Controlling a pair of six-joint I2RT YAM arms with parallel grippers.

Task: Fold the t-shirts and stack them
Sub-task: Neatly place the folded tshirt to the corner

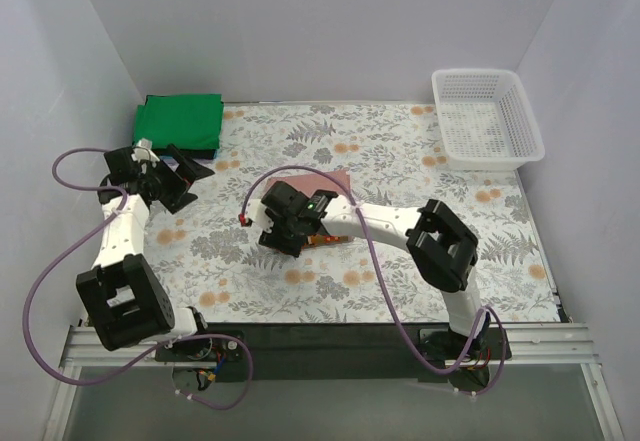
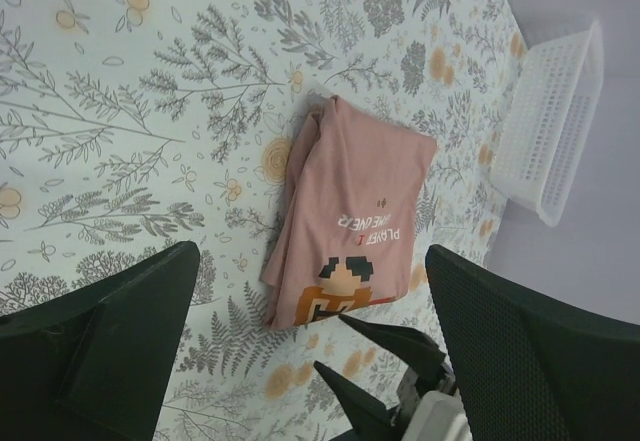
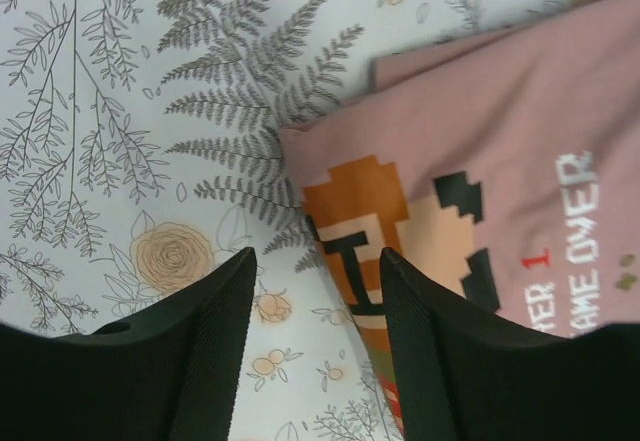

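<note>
A dusty pink t-shirt (image 1: 318, 178) lies folded into a rectangle mid-table, with a pixel-figure print (image 3: 400, 221) facing up. My right gripper (image 1: 277, 225) hovers low over its near-left corner. In the right wrist view the right gripper (image 3: 318, 261) stands open, and the shirt's printed edge (image 3: 345, 261) lies between its two fingers. A bright green t-shirt (image 1: 180, 122) sits folded at the back left. My left gripper (image 1: 176, 177) hangs wide open just in front of it, holding nothing. The left wrist view looks across at the pink shirt (image 2: 355, 201) and the right gripper's fingers (image 2: 390, 346).
A white mesh basket (image 1: 487, 118) stands at the back right, also seen in the left wrist view as the basket (image 2: 550, 131). The floral cloth (image 1: 400, 151) covers the table. White walls close in on the left, back and right.
</note>
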